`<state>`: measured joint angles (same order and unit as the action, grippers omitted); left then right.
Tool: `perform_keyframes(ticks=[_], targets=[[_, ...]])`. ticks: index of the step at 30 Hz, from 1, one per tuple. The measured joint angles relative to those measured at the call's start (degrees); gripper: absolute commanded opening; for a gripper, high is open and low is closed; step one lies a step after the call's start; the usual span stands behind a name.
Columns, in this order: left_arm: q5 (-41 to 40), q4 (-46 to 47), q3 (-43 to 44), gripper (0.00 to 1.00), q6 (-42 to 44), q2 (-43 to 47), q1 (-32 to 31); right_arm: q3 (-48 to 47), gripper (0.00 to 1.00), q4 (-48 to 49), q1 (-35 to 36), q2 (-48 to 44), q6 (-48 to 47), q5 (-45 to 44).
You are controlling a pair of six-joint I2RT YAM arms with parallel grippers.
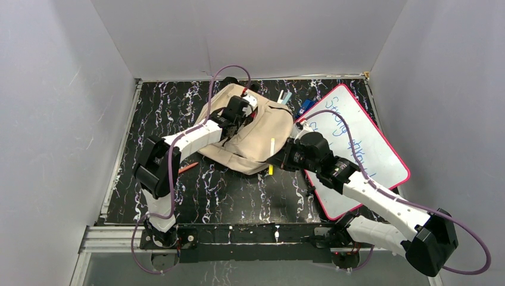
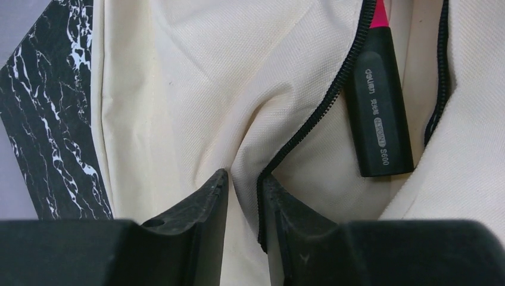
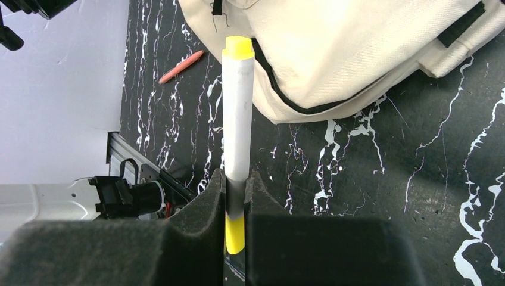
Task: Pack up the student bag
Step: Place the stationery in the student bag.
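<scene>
1. Upper centre of the overhead view: the student bag, cream fabric with a black zipper, slumped on the black marbled tabletop.
2. Over the bag's upper part in that view: the left end effector, still closing around a fold of cream fabric right at the zipper edge (plainest at bottom centre of the left wrist view).
3. Upper right of the left wrist view: a black marker with a pink-red cap, lying in the unzipped opening between the two zipper rows.
4. At the bag's lower right edge in the overhead view: the right end effector, clamped tight on a white highlighter with yellow ends. Gripped near its lower end, upper tip pointing up-frame toward the bag's zipper seam; touching the fabric or not, impossible to tell.
5. Upper left of the right wrist view: a red pencil, flat on the tabletop, apart from the bag.
6. Right side of the overhead view: a pink-framed whiteboard with blue writing, partly under the right arm, its left edge just beside the bag.
</scene>
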<state>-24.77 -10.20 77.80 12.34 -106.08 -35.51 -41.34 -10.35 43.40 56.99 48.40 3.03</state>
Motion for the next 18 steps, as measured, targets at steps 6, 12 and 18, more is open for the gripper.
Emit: perform_keyframes(ticks=[6, 12, 18], targets=[[-1.2, 2.7, -3.0, 0.15, -0.6, 3.0, 0.0, 0.0, 0.00, 2.6, 0.0, 2.1, 1.6, 0.2], [0.6, 5.9, -6.7, 0.00, -3.1, 8.4, 0.0, -2.7, 0.00, 5.0, 0.0, 9.3, 5.5, -0.2], [4.4, 8.9, -9.3, 0.00, -5.6, 11.3, 0.1, -10.1, 0.00, 6.0, -0.1, 17.4, 9.2, -1.0]])
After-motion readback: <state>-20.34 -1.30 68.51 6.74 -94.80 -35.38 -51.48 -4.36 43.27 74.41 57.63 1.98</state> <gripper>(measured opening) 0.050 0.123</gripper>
